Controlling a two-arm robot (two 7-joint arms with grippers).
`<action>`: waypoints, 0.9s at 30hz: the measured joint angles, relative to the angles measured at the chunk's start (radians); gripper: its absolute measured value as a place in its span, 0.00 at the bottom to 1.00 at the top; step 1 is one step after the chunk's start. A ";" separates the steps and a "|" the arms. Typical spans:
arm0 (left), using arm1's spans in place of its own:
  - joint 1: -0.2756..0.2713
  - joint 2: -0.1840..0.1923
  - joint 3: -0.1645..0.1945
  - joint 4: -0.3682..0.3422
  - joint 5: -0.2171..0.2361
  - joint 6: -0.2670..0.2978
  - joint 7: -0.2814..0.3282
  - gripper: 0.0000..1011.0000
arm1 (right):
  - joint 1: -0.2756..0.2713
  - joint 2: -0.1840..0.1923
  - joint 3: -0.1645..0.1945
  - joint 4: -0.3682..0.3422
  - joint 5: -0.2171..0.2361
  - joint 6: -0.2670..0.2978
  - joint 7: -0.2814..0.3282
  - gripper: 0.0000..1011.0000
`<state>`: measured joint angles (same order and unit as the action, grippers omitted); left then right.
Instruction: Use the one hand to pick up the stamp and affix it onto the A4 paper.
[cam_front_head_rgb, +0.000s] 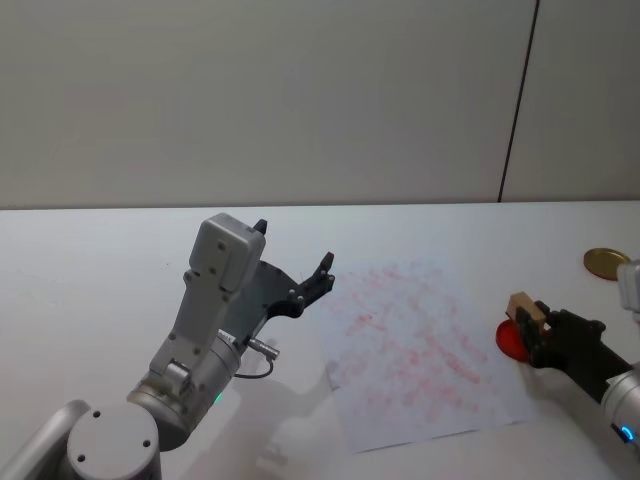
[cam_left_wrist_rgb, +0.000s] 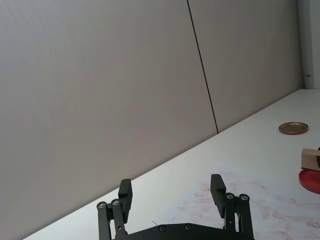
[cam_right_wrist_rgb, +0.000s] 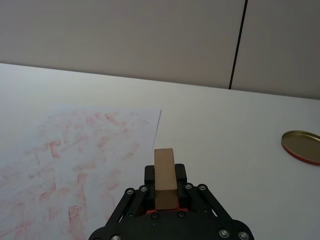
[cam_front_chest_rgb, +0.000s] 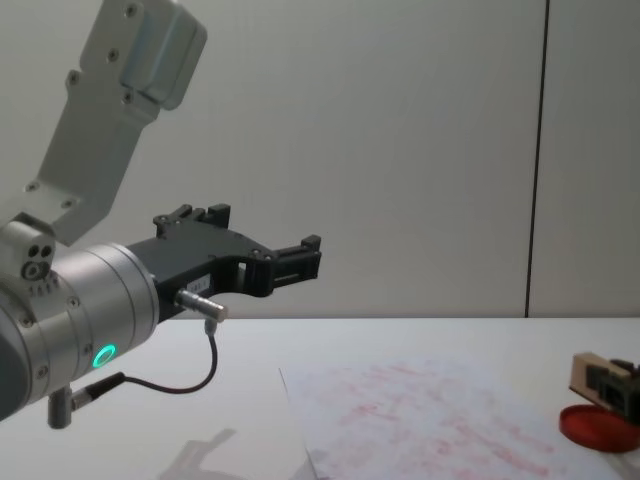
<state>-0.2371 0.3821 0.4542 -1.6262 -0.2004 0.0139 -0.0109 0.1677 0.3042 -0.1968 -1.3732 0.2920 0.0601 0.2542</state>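
Right claw grips stamp, seemingly touching ink pad.

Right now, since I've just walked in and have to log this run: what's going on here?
The right gripper is shut on the stamp, a small wooden block. It holds the stamp over the red ink pad, just off the right edge of the A4 paper. I cannot tell whether the stamp touches the pad. The paper lies flat on the white table, covered in faint red marks. The left gripper hangs open in the air to the left of the paper, holding nothing.
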 joint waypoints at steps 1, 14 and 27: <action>0.000 0.000 0.000 0.000 0.000 0.000 0.000 0.98 | 0.000 0.000 0.000 0.000 0.000 0.000 0.000 0.22; 0.000 0.000 0.000 0.000 0.000 0.000 0.000 0.98 | -0.022 -0.002 -0.015 -0.065 0.012 -0.004 0.057 0.22; 0.000 0.000 0.000 0.000 0.000 0.000 0.000 0.98 | -0.066 0.004 -0.040 -0.115 0.014 0.028 0.120 0.22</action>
<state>-0.2371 0.3821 0.4542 -1.6262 -0.2004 0.0139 -0.0109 0.1022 0.3083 -0.2367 -1.4882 0.3065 0.0879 0.3739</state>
